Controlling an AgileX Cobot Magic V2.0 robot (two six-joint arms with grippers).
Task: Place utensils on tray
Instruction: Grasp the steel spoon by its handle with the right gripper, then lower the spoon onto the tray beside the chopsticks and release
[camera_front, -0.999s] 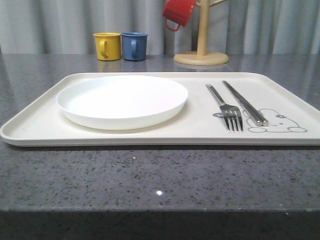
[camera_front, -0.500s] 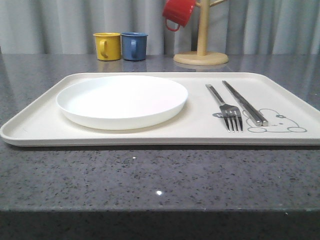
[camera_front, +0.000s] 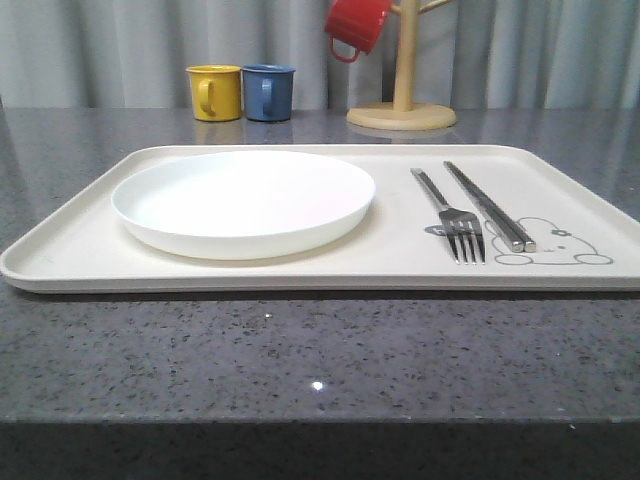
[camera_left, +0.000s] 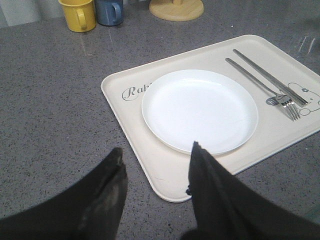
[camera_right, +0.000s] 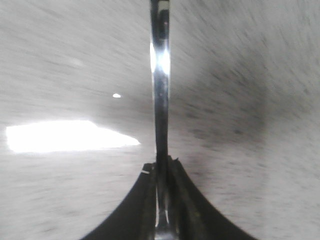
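R wrist: fingers (camera_right: 161, 172) pinch spoon (camera_right: 160, 90) (blurred); front: fork (camera_front: 452, 214).

Grey speckled stone countertop (camera_front: 300, 360) is taking up the whole foreground, catching a couple of tiny light glints. Pale grey curtains (camera_front: 120, 50) are hanging in folds across the back. A yellow mug (camera_front: 215, 92) and a blue mug (camera_front: 268, 92) are sitting side by side near the curtain, and a wooden mug tree (camera_front: 403, 90) is holding a red mug (camera_front: 356, 26).
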